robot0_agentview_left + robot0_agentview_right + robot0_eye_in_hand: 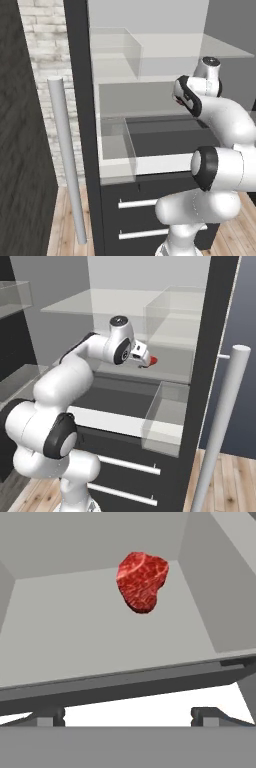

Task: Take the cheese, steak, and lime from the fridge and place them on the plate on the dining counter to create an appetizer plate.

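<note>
Left base view: one fridge [82,125] stands open, its one long grey handle [67,160] at 9 o'clock, two clear bins inside and two silver drawer bars [137,203] at 6 o'clock. The arm covers the shelf interior at 3 o'clock.

Right base view: one steak [153,360] peeks out red at the hand's far end; most of it is hidden.

Hand view: one steak [142,581] lies at 12 o'clock on the pale shelf. The gripper [128,714] shows two fingertips [49,715] spread wide, holding nothing.
</note>
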You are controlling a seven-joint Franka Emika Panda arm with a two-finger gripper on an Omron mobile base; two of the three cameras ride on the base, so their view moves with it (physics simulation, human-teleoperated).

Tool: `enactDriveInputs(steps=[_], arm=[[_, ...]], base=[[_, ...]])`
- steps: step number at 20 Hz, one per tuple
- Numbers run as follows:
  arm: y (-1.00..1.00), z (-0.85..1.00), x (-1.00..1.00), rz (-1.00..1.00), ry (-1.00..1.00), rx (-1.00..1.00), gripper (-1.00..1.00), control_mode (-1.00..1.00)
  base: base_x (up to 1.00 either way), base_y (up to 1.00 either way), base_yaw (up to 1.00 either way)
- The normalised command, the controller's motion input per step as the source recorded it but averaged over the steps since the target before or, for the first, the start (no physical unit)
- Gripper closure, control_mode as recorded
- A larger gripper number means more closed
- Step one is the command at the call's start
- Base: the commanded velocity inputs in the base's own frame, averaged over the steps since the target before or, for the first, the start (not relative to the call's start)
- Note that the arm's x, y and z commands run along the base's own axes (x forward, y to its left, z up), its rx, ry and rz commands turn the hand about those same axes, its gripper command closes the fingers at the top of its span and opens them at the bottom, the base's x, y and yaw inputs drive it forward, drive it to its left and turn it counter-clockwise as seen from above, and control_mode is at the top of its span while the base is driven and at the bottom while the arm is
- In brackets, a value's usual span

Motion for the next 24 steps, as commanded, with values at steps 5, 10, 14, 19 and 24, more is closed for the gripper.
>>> enactDriveInputs(steps=[5,10,14,19,24], arm=[[-0.29,-0.45,0.47,0.0,-0.06,-0.04,-1.0,-1.0],[-0.27,-0.31,0.56,0.0,-0.07,-0.03,-1.0,-1.0],[-0.09,-0.34,0.45,0.0,-0.11,-0.01,-1.0,-1.0],[0.0,-0.14,0.57,0.0,-0.02,0.0,-1.0,-1.0],[0.0,-0.07,0.71,0.0,0.0,0.0,-1.0,-1.0]], base=[[0.0,0.0,0.0],[0.0,0.0,0.0],[0.0,0.0,0.0],[0.0,0.0,0.0],[0.0,0.0,0.0]])
